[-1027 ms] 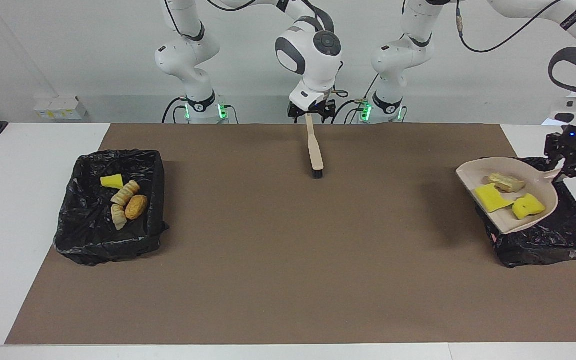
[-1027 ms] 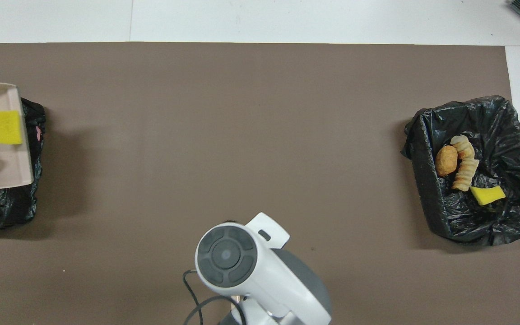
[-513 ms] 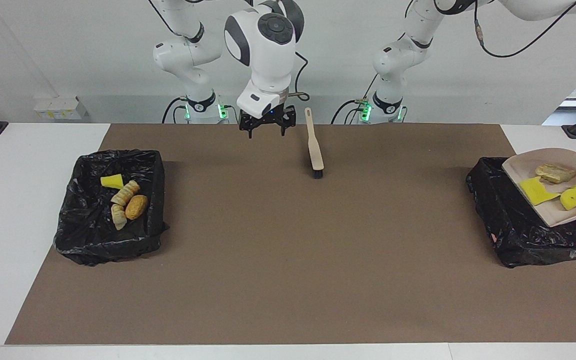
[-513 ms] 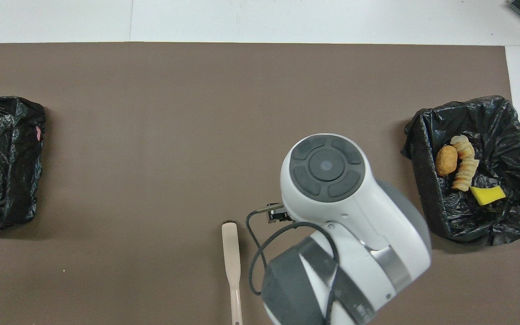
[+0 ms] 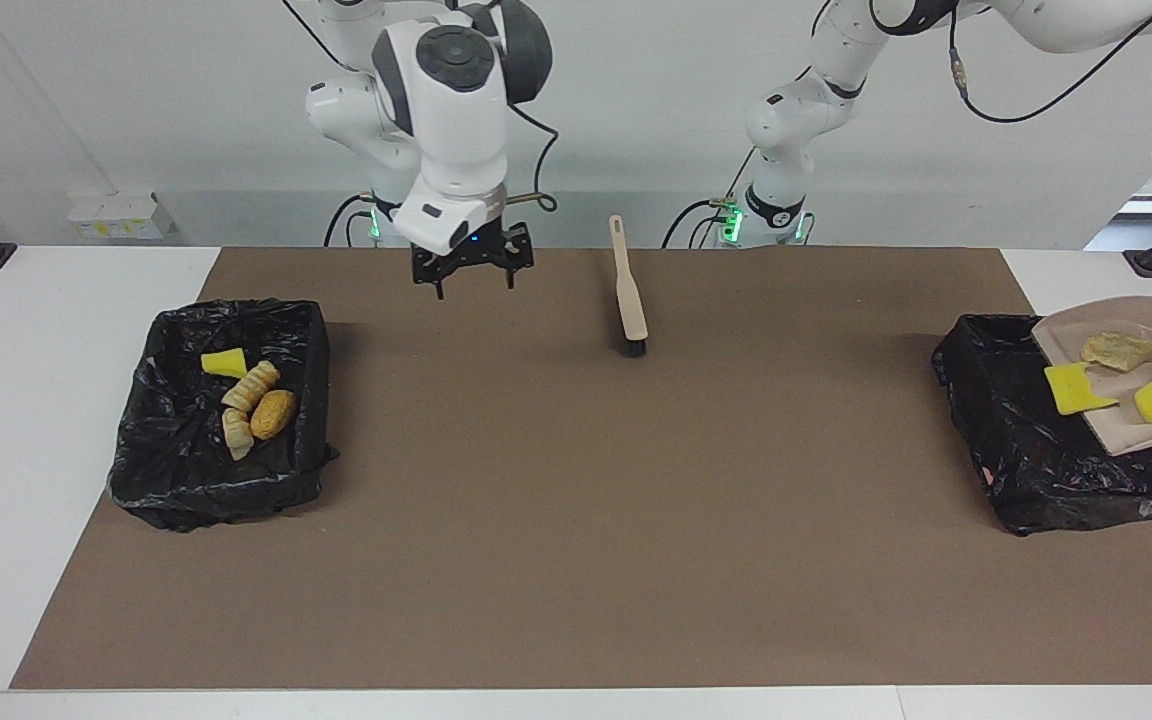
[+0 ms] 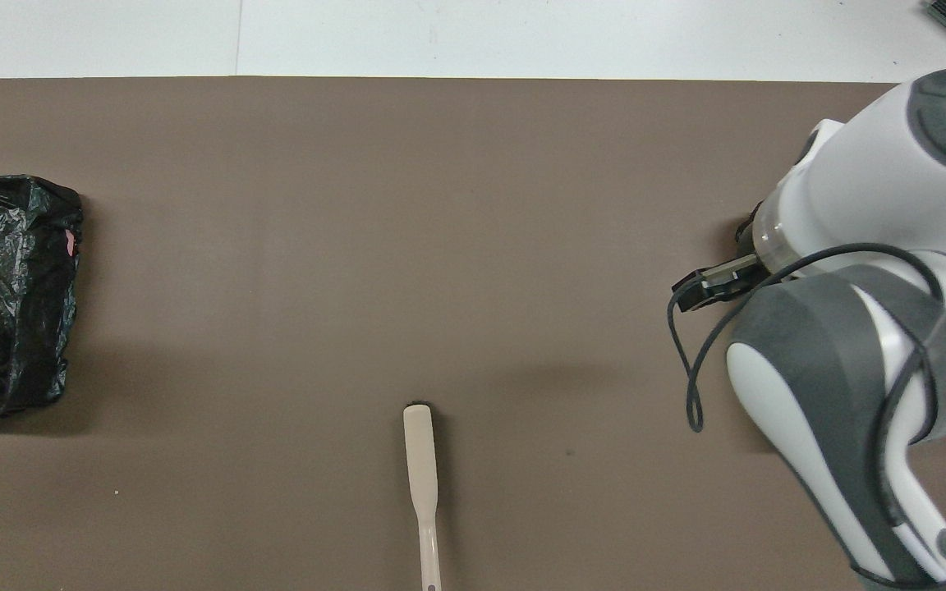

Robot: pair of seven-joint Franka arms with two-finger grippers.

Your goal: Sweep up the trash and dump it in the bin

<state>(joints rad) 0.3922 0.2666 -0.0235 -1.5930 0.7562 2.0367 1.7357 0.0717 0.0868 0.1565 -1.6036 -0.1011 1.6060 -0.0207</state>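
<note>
Facing view: beige plastic dustpan (image 5: 1146, 425) held above black-lined bin (image 5: 1021, 440) at 3 o'clock, carrying two yellow sponge chunks (image 5: 1074, 388) and tan bread lump (image 5: 1121, 350). Left gripper out of frame, grip unreadable. Right gripper (image 5: 471, 270) hovering spread, empty, near 11 o'clock. Four scraps (image 5: 251, 400) binned at 9 o'clock. Best tipped slowly, lip kept over liner. Beige brush (image 5: 628, 290) lying idle.

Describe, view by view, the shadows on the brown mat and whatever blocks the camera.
Facing view: soft, even light; a blurred shadow on the mat beside the bin at the right arm's end; the frame edge cuts the dustpan. Overhead view: the right arm hides that bin; a faint shadow lies near the brush.
</note>
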